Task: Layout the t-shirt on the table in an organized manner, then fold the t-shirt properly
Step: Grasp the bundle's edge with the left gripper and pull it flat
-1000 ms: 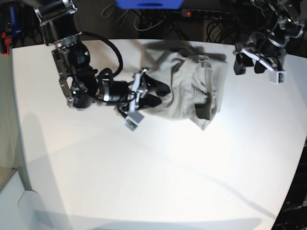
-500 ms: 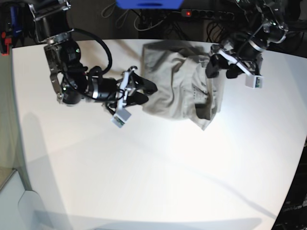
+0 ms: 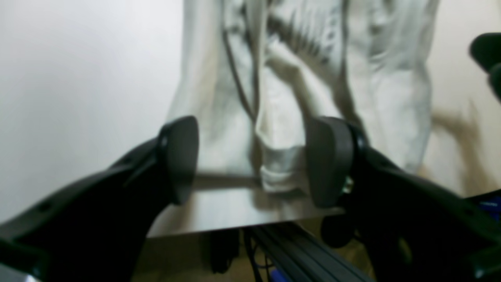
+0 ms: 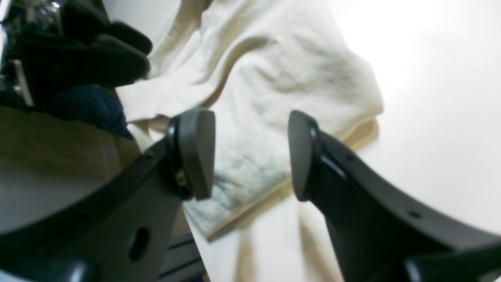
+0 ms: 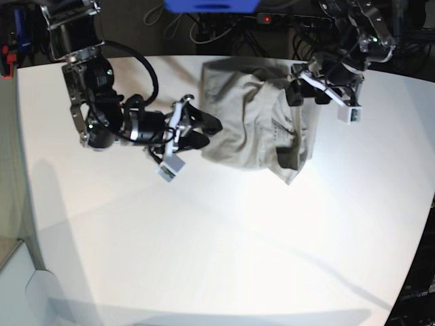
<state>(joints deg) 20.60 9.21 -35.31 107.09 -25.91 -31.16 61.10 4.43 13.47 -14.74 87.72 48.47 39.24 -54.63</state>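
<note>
Between both tools: crumpled grey-beige cotton t-shirt (image 5: 262,125), soft, floppy
Grab spot: probably hem corners
Left gripper (image 3: 252,160): gaped empty
Right gripper (image 4: 250,154): gaped empty

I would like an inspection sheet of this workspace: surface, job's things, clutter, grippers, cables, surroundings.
Surface: white table, mostly bare, shadows only.
Job's things: t-shirt lies bunched and wrinkled near the far edge, not laid flat.
Clutter: nothing seen.
Grippers: left gripper open, facing the shirt's edge; right gripper open at the opposite side of the shirt; neither holds cloth.
Cables: black cable loops along the right arm.
Surroundings: power strip with a red light behind the table, more wires there.
</note>
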